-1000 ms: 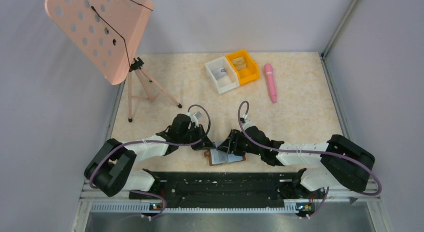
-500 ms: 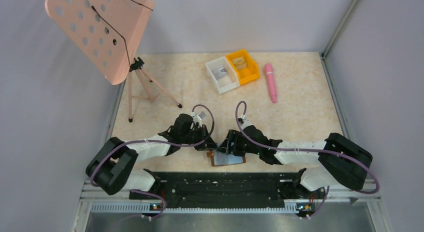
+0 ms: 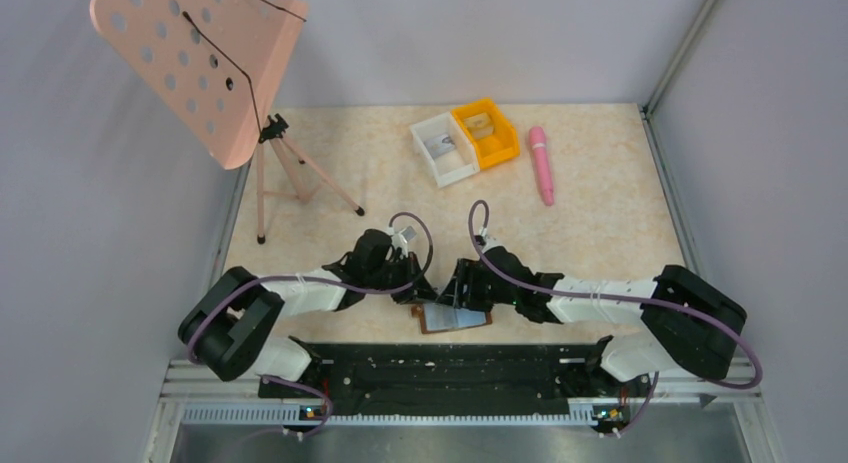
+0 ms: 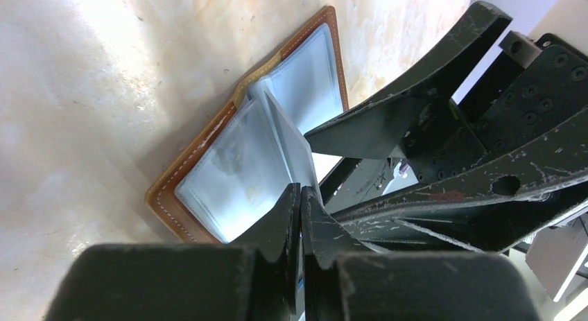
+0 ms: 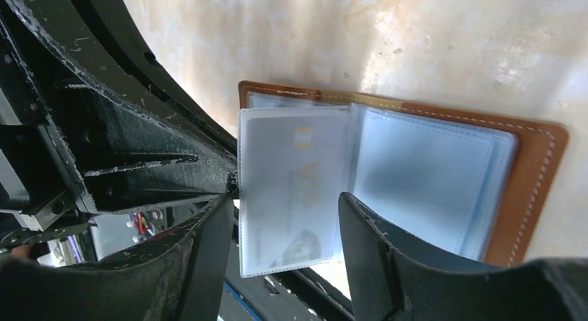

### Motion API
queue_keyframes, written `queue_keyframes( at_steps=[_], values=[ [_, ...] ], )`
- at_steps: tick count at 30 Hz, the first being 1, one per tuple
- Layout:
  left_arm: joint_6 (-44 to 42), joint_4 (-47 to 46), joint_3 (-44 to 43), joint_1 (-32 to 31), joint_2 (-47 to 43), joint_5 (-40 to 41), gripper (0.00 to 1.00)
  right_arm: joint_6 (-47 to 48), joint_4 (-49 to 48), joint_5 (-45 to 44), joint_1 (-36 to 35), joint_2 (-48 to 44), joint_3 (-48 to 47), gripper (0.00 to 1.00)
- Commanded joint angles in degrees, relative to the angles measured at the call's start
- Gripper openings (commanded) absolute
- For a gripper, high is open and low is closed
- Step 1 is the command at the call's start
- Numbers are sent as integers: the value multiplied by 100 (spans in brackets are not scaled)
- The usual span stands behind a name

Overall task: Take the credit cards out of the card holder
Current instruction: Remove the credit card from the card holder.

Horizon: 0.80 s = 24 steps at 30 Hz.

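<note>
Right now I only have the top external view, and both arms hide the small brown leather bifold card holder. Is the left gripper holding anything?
Observer: Yes. The left wrist view shows the left gripper shut on the edge of a clear plastic sleeve, which is raised off the brown leather card holder.
Operator: Is there a card in that sleeve?
Observer: Yes. The right wrist view shows a whitish credit card inside it, not pulled out.
Operator: And the other arm?
Observer: The right gripper is open, with one finger on each side of that sleeve. I cannot tell whether either finger touches it.
</note>
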<state>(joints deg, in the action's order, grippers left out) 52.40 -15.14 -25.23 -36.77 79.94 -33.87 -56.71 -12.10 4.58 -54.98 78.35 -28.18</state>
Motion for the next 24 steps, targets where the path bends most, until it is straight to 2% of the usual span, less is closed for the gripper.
queue_keyframes(
  at_steps=[1, 7, 11, 17, 24],
  values=[
    [94, -428, -309, -180, 71, -182, 6, 156, 550, -346, 57, -337, -256, 54],
    [97, -343, -615, -298, 298, -144, 7, 270, 1138, -756, 54, -784, -325, 44],
    [162, -392, -768, -432, 526, -116, 7, 333, 1615, -941, 57, -1026, -294, 44],
    [266, -390, -819, -534, 674, -3, 7, 384, 1731, -820, 69, -1311, -241, 44],
    [151, 222, -745, -534, 377, 562, 13, 452, 2242, -996, 77, -1423, -377, 42]
  ],
)
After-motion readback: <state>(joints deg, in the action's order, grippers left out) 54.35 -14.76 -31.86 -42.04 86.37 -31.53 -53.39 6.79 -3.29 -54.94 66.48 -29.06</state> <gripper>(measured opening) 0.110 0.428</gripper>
